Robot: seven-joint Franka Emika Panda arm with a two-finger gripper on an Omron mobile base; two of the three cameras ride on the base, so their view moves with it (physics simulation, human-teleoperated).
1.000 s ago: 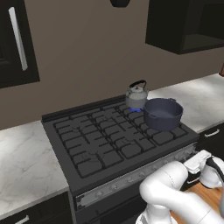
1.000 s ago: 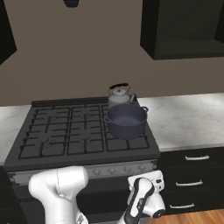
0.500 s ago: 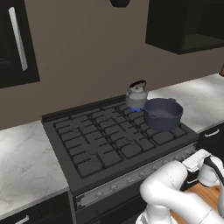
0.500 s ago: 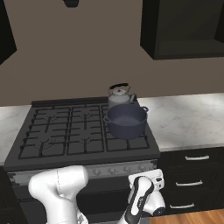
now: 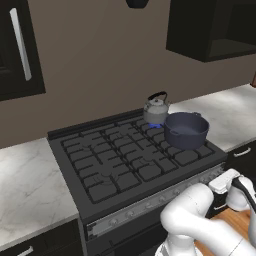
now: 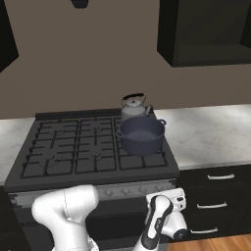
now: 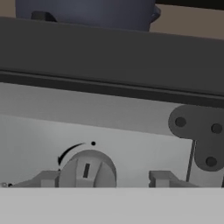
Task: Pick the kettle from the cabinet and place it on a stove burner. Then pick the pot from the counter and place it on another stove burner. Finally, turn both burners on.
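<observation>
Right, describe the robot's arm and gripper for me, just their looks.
The glossy white rounded arm has bulbous shell segments with dark seams at its joints; a broad black band edges the shell by the wrist. The two-finger gripper ends in small, blocky grey fingertips, seen in the hand view.
</observation>
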